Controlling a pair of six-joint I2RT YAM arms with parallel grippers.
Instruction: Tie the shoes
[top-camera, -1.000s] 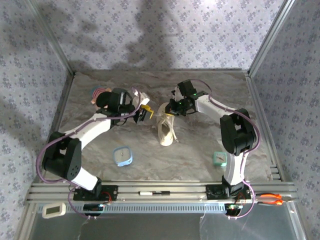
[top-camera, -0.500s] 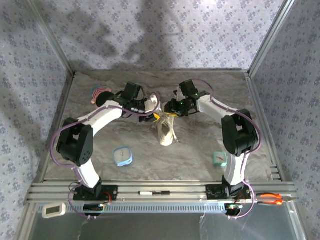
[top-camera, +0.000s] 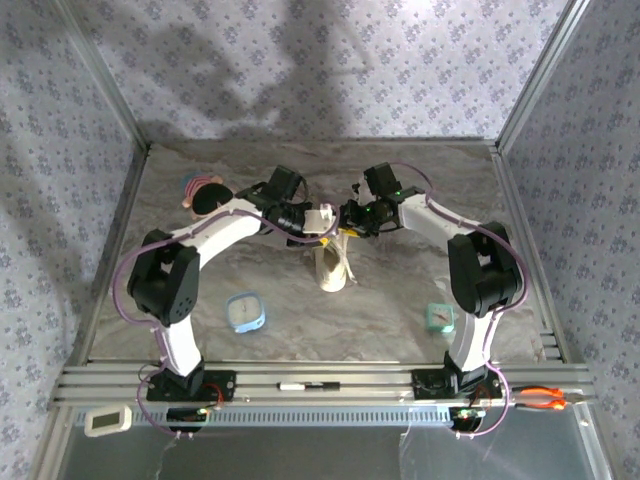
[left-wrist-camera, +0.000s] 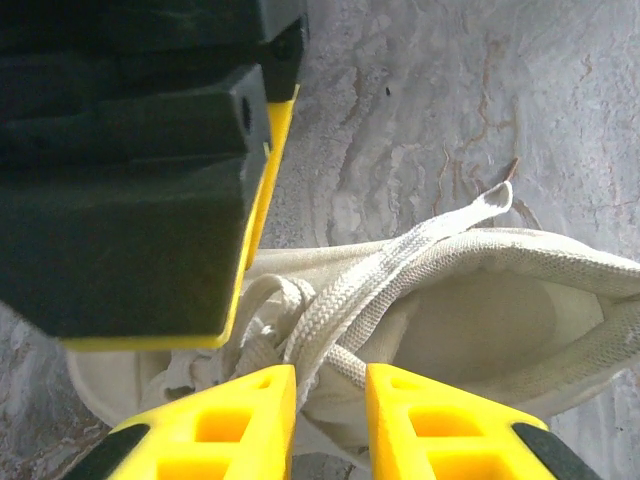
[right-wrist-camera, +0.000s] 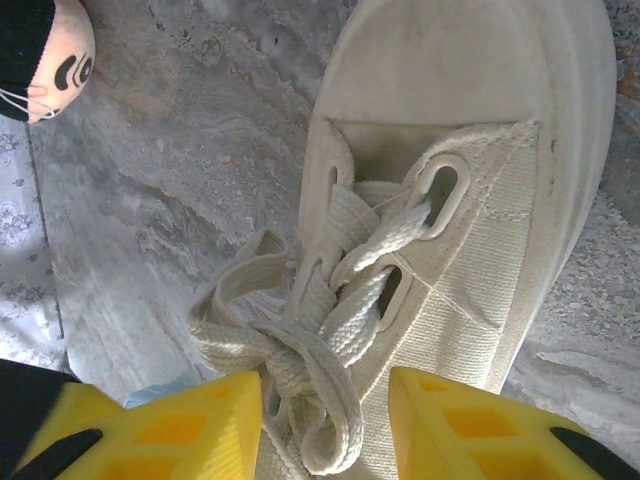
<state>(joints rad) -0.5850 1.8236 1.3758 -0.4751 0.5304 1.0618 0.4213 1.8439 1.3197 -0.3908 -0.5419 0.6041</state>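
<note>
Cream shoe (top-camera: 333, 268), left gripper (left-wrist-camera: 330, 388) part open around its laces (left-wrist-camera: 350, 290), right gripper (right-wrist-camera: 325, 400) open astride the laces

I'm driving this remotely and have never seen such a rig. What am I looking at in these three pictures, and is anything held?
Two robot arms are bolted at the near edge of a table. The overhead picture looks down from behind them: the left hand and right hand meet over a cream shoe. The other two pictures come from wrist cameras, and the yellow blocks are each hand's own fingers. The left fingers sit close on either side of a lace; they are not pinching it. The right hand is open around the loose lace bundle. Also on the table are a blue clock, a green clock and a dark round toy.
</note>
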